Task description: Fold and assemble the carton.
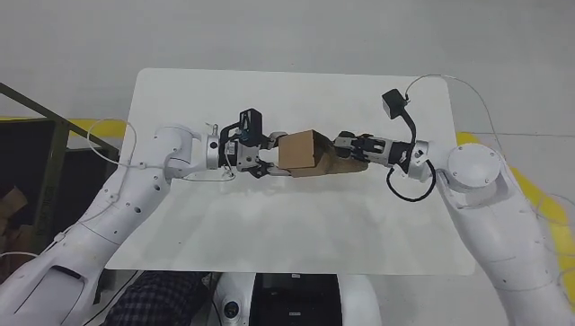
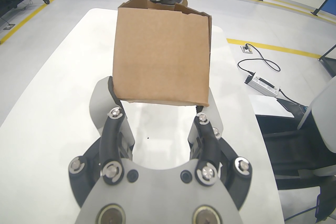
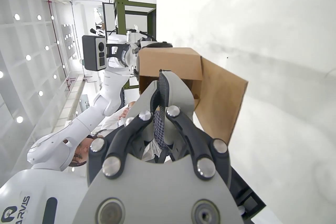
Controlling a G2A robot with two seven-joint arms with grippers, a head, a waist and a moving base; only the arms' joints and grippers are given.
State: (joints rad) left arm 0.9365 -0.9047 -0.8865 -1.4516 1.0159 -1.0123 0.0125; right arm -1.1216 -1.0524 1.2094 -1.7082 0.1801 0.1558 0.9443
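Note:
A brown carton (image 1: 301, 153) hangs a little above the middle of the white table (image 1: 269, 227), held by my left arm. My left gripper (image 2: 160, 96) is spread wide and clamps the two sides of the carton (image 2: 161, 54) at its closed end. At the opposite, open end my right gripper (image 3: 160, 78) is shut on nothing. One loose flap (image 3: 220, 104) sticks out beside it toward the table. In the top view the left gripper (image 1: 267, 156) and the right gripper (image 1: 340, 149) face each other across the carton.
Bare table surface lies all around the carton. A dark green frame (image 1: 36, 137) stands off the table's left side. On the floor past the table edge, in the left wrist view, lie a power adapter (image 2: 262, 83) and its cable.

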